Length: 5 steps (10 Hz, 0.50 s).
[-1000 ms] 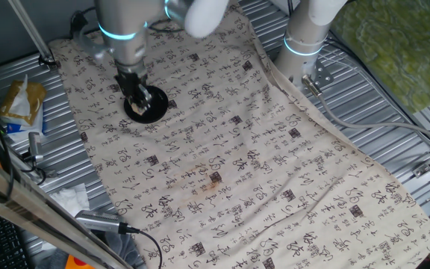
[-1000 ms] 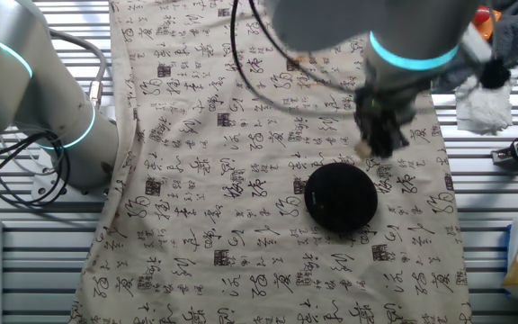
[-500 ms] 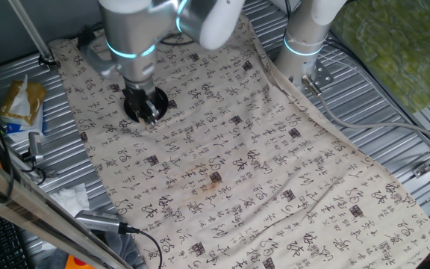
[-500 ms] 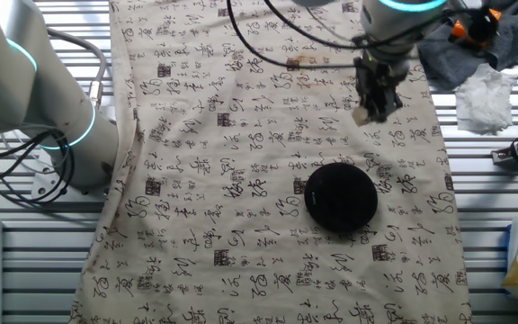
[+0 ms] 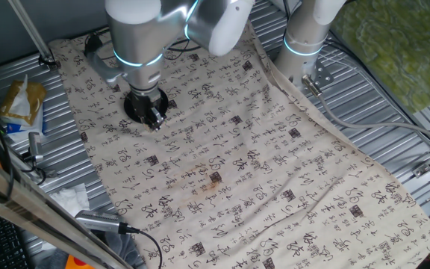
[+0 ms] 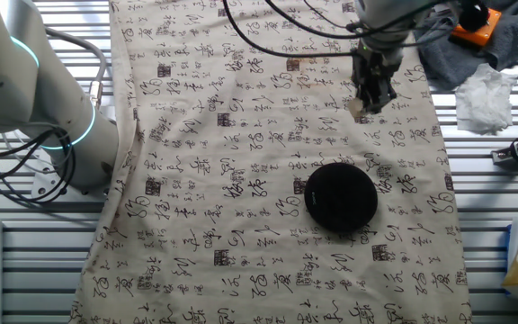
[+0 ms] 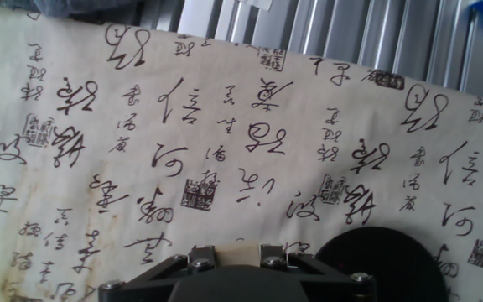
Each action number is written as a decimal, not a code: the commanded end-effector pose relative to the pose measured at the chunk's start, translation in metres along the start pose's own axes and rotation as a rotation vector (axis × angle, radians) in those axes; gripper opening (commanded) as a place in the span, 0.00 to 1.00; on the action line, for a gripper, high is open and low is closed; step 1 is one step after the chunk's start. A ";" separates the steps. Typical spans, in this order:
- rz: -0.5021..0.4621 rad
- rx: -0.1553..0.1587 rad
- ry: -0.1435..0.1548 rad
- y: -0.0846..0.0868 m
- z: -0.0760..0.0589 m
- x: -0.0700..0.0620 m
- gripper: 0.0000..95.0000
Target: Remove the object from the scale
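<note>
- One pincer (image 6: pixel 363 101) hangs above the patterned cloth (image 6: pixel 241 162), its fingers closed on the small tan block (image 6: pixel 357 110), which peeks out at their tips; in the hand view the block (image 7: pixel 236 254) sits clamped between the two finger pads at the bottom edge.
- Clear of the scale (image 6: pixel 340 196), the block hangs off beyond the disc's rim, with printed cloth showing between them in the other fixed view.
- From the first fixed view the pincer (image 5: pixel 154 116) overlaps the near edge of the scale (image 5: pixel 136 104), so the gap cannot be judged there; the hand view shows the scale (image 7: pixel 382 264) low and to the right of the fingers.
- Much open cloth lies around the disc on every side, flat with shallow wrinkles and one brownish stain (image 5: pixel 213 179) towards the middle.
- Beyond the cloth's edges the surface (image 6: pixel 43 270) is ribbed metal.
- Clutter sits at the margins: a white crumpled tissue (image 6: pixel 487 99), a grey rag (image 6: pixel 511 36) with an orange item (image 6: pixel 477 20) on it, and a yellow packet (image 5: pixel 22 101).
- A second arm's white base (image 6: pixel 52 99), ringed with a teal light, stands at the cloth's border, with cables (image 6: pixel 25 184) trailing beside it.
</note>
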<state>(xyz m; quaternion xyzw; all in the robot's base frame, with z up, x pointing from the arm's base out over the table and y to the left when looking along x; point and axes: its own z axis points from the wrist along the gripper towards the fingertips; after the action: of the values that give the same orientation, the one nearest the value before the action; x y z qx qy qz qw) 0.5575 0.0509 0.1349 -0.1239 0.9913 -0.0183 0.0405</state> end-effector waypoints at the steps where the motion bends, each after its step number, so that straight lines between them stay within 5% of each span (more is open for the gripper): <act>1: -0.006 -0.004 0.002 0.001 0.000 0.000 0.00; 5: -0.020 -0.003 0.005 0.000 0.000 0.007 0.00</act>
<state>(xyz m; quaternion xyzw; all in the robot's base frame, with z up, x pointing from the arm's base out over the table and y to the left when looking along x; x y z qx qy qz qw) 0.5503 0.0494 0.1340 -0.1354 0.9899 -0.0174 0.0380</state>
